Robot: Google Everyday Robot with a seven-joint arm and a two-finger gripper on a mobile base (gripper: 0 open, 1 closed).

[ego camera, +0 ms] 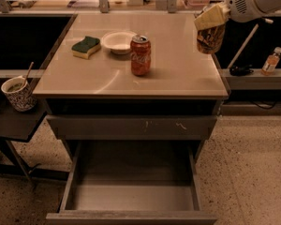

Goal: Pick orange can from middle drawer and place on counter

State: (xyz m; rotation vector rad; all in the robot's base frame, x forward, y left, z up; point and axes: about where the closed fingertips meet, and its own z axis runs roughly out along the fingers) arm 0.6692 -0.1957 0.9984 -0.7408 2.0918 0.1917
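The gripper is up at the far right corner of the table, at the end of a white arm that comes in from the right. Its pale fingers are pinched on the top of the orange can. The can hangs upright below them, right over the table's right edge. It looks to be clear of the surface, though from this angle I can't be sure.

On the table there are 3 other things. A red can stands upright near the middle. Just behind it and to the left is a white bowl. A green and yellow sponge lies beside the bowl, toward the left edge.

Below the table, the closed drawer front shows pale scuff marks. Under that, the drawer is pulled out wide, its grey floor bare.

Off the left edge, a patterned mug with a stick in it sits on a low dark side stand. Off the right edge, a small bottle stands on a ledge.
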